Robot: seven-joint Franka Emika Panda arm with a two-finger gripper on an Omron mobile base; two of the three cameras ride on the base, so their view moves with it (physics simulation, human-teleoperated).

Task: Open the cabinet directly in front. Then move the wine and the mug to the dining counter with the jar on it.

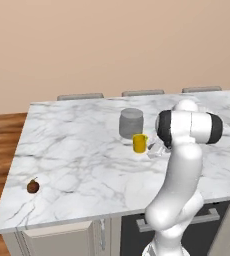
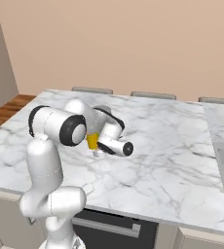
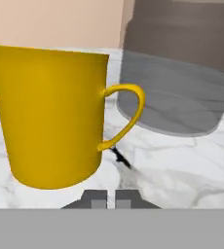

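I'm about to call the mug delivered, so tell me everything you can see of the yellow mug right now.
The mug is plain bright yellow, glossy, widening slightly toward the rim, with one curved loop handle. It stands upright on the white, grey-veined marble counter, with the grey translucent jar close behind it on the handle side; they look apart, not touching. In the hand view the gripper sits just in front of the mug's base, fingers shut together and not holding it. Nothing but the counter appears to touch the mug. Its inside is hidden.
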